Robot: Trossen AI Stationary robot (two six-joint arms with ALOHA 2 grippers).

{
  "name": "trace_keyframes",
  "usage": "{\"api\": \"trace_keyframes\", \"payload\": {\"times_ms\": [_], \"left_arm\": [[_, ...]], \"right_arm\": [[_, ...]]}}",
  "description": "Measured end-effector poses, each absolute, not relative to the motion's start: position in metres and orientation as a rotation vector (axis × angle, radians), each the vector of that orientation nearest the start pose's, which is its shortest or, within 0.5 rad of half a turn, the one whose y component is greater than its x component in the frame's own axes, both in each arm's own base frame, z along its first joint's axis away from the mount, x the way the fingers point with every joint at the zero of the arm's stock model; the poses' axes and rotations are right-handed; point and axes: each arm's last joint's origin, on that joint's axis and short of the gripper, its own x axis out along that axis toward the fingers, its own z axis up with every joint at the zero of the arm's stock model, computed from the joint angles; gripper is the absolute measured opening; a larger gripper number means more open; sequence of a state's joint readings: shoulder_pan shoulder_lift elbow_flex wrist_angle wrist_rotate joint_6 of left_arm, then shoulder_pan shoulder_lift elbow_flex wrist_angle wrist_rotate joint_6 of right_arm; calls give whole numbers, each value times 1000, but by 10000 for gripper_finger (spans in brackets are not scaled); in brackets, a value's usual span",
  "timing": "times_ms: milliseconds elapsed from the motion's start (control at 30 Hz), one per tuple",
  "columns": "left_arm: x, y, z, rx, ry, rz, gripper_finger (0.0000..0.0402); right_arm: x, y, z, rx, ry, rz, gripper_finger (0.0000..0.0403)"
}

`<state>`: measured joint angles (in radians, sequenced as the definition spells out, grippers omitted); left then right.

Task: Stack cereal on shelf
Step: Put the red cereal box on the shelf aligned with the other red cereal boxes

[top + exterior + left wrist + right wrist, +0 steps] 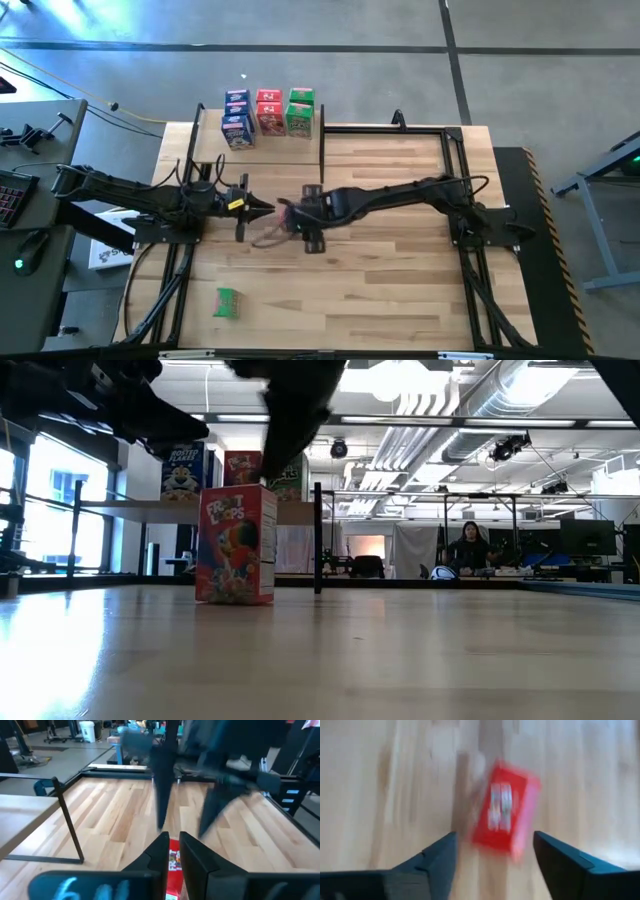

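A red cereal box (237, 545) stands upright on its bottom on the wooden table, in front of the shelf (140, 512). It also shows in both wrist views (173, 862) (504, 812). My right gripper (495, 836) hangs open above it, pointing steeply down, one finger to each side and clear of it. My left gripper (268, 207) points level toward the right arm, shut, above the box. Blue (237, 118), red (270, 112) and green (300, 110) cereal boxes stand in a row on the shelf (210, 135).
A green cereal box (228, 302) lies on the table near its front left. Thin black posts (318, 535) stand at the shelf's end. The table's right half (400, 260) is bare wood. A person (468, 545) sits in the room beyond.
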<state>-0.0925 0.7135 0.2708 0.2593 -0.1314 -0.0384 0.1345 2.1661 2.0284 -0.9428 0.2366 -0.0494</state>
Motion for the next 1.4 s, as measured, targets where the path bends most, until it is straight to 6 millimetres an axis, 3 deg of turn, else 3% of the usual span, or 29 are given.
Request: {"api": "trace_keyframes", "payload": {"times_ms": [100, 167, 233, 367, 567, 833, 1067, 1200, 1400], "left_arm": [[164, -12, 215, -29, 188, 26, 20], [165, -12, 219, -29, 201, 16, 10], [166, -13, 223, -27, 220, 9, 3], [169, -13, 227, -9, 320, 10, 2], [182, -15, 239, 0, 471, -1, 8], [213, -17, 257, 113, 745, -31, 93], [252, -21, 268, 122, 967, -62, 202], [271, -22, 260, 169, 1034, -66, 254], [290, -17, 246, 310, 1102, -23, 284]], "right_arm": [[446, 75, 284, -335, 1078, -118, 177], [438, 85, 286, -347, 1060, -113, 133], [435, 91, 273, -341, 1022, -98, 87], [426, 92, 228, -310, 921, -60, 11], [386, 97, 181, -185, 691, -1, 17], [335, 102, 163, -75, 485, -48, 5], [321, 108, 154, -70, 434, -33, 1], [318, 109, 151, -64, 442, -37, 1], [317, 109, 151, -65, 441, -32, 0]]}}
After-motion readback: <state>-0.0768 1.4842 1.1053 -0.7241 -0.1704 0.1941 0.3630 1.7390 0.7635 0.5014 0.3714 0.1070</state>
